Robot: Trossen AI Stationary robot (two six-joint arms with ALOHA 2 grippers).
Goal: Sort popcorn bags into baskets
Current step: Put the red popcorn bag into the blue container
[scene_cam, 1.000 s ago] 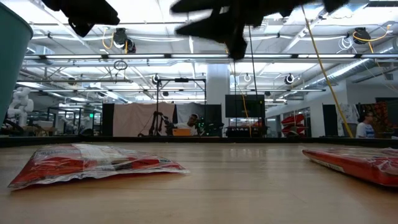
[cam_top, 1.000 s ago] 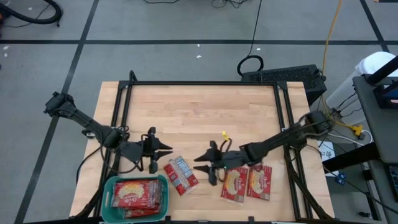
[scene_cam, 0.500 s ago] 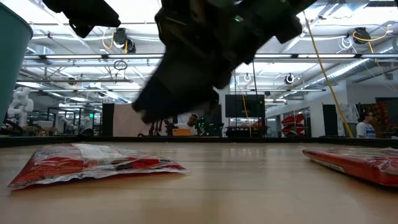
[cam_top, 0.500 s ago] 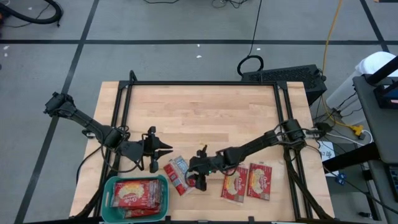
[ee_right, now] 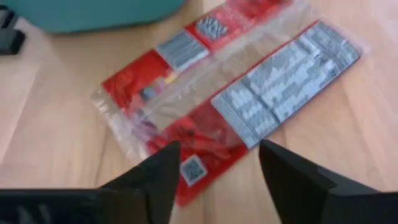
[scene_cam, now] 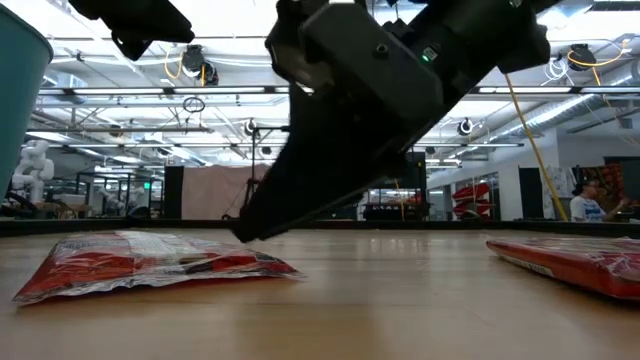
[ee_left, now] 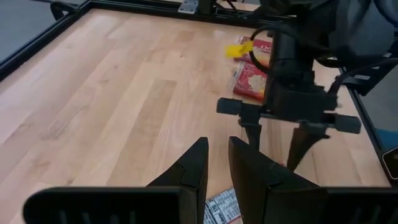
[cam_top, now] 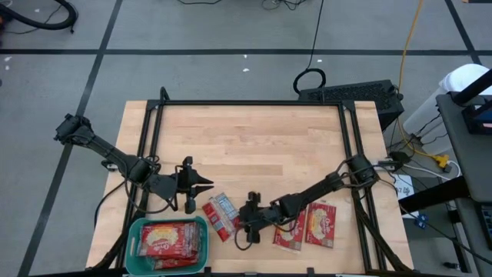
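Note:
One popcorn bag lies flat on the table, back side up, just right of the teal basket, which holds several red bags. My right gripper hangs low at this bag's right end, open. Its two fingers stand on either side of the bag's near end without touching it. Two more bags lie flat side by side under the right arm. My left gripper waits in the air behind the basket, its fingers a narrow gap apart with nothing between them.
A small yellow object is fixed to my right gripper. A black metal frame runs around the table's far edge and sides. Bare wood fills the far half of the table.
My right gripper has come down toward the table and moved toward the near left, to the bag beside the basket, tipping its fingers further down. The bags and my left gripper have stayed where they were.

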